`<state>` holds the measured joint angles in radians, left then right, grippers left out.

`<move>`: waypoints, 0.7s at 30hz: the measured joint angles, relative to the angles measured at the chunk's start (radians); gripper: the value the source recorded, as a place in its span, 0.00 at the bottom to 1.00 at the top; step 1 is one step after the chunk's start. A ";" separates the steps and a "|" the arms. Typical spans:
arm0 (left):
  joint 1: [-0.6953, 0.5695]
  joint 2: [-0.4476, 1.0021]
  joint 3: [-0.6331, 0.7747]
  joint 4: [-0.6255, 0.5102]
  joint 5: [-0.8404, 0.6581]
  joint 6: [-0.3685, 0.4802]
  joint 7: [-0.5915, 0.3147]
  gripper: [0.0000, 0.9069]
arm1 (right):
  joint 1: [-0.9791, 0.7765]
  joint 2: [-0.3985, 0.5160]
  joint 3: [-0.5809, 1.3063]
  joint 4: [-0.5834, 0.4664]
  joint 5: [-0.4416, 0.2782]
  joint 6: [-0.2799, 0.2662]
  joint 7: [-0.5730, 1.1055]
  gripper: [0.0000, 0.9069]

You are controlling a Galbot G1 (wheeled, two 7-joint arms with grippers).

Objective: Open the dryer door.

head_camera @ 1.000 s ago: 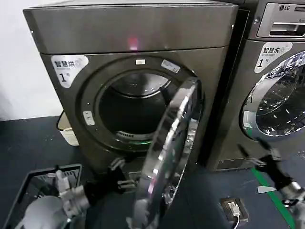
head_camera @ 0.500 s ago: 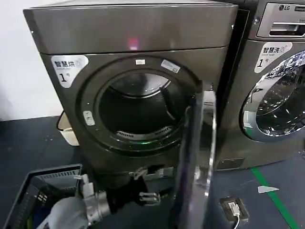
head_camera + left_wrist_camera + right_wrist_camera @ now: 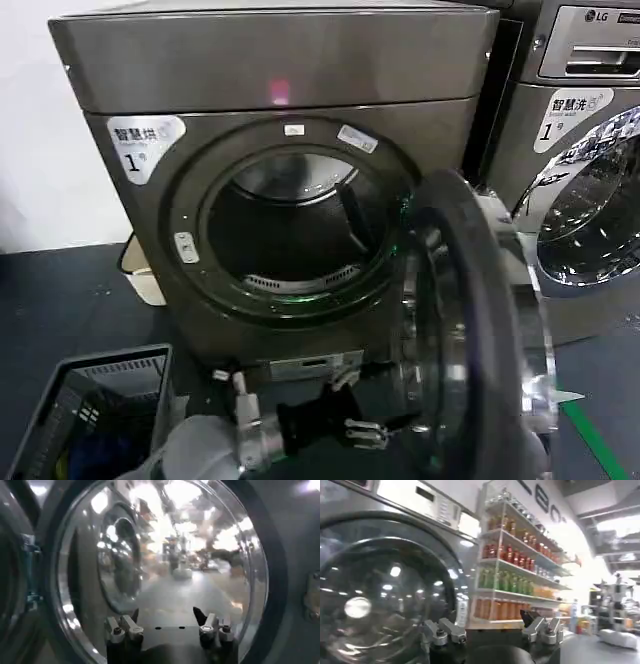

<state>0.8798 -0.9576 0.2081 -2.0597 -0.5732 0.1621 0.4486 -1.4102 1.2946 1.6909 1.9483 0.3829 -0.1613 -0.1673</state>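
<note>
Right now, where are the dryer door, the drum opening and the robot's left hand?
dryer door (image 3: pixel 470 330): head view, grey inner face.
drum opening (image 3: pixel 290 225): head view, dark inside.
left hand (image 3: pixel 385 432): head view, between its fingertips, beside the door's window.

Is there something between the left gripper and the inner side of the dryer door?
Nothing: in the left wrist view the open left gripper faces the dryer door glass across a bare gap.
</note>
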 joint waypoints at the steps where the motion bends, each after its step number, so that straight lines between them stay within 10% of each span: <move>1: -0.016 -0.009 0.017 0.009 0.002 -0.003 0.000 1.00 | -0.005 -0.002 0.015 -0.001 0.005 -0.004 0.005 1.00; 21: -0.274 -0.174 0.240 0.239 -0.001 -0.023 -0.055 1.00 | -0.073 0.011 0.198 -0.043 0.063 -0.055 0.042 1.00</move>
<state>0.6062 -1.1315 0.4479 -1.8206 -0.5739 0.1387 0.3932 -1.4835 1.3056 1.8887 1.9051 0.4456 -0.2163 -0.1254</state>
